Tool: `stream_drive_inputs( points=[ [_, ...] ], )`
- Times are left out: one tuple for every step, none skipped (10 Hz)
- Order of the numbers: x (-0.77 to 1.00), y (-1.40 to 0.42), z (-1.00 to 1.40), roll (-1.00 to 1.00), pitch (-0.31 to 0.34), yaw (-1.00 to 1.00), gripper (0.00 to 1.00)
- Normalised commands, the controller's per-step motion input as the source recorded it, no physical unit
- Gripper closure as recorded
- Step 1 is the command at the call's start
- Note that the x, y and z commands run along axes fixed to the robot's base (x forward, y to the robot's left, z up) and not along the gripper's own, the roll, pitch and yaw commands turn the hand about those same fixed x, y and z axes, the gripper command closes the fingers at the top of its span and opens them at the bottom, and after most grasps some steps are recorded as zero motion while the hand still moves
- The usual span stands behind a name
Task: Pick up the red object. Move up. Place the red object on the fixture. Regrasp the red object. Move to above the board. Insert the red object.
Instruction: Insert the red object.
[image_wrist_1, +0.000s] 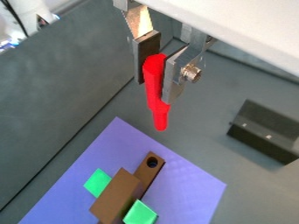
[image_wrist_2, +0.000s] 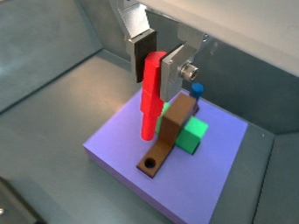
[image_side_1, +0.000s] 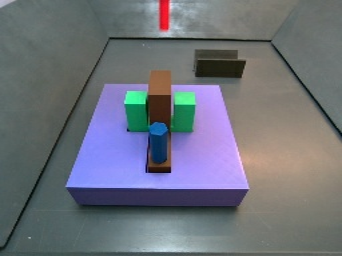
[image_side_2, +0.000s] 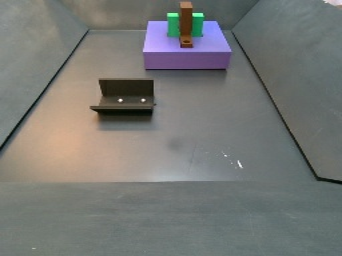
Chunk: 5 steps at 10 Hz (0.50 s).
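The gripper (image_wrist_1: 158, 54) hangs high above the scene, its two flat silver fingers (image_wrist_1: 143, 42) closed on the upper end of the red object (image_wrist_1: 156, 92), which points straight down from between the dark pads. In a side view only the peg's lower part shows at the top edge of the frame (image_side_1: 164, 14); the gripper itself is out of that picture.

Below the gripper lies the board (image_wrist_2: 122, 162), a broad matte lavender slab with crisp square edges, resting on the grey floor (image_side_2: 187, 140). In a wrist view the peg's tip hangs over the slab's edge rather than its middle. Judged from this, the step in hand is the carry to above the board; done well, it keeps the peg vertical, the height steady, and lines the tip up over the intended hole before any descent. Which hole that is cannot be told for certain.

On the board sits a long brown bar (image_wrist_2: 170, 136), wood-toned, with a small round hole near one end. Two glossy green blocks (image_side_1: 136, 110) flank it, plain cubes. A slim blue peg (image_side_1: 158, 143) stands upright in the bar's other end.

Off to the gripper's side, well apart from the board, the fixture (image_side_2: 124, 96) stands empty: a dark, low-walled bracket.
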Motion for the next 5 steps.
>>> stream_drive_inputs(
  points=[
    [-0.2,-0.01,-0.77,-0.18,-0.107,-0.2,1.0],
    [-0.17,-0.01,-0.75,-0.18,-0.114,-0.19,1.0],
    [-0.08,-0.03,-0.76,-0.18,-0.106,-0.21,1.0],
    [0.0,0.0,-0.65,-0.23,-0.04,-0.19,1.0],
    [0.08,0.0,-0.49,-0.29,0.0,-0.14,1.0]
  ],
)
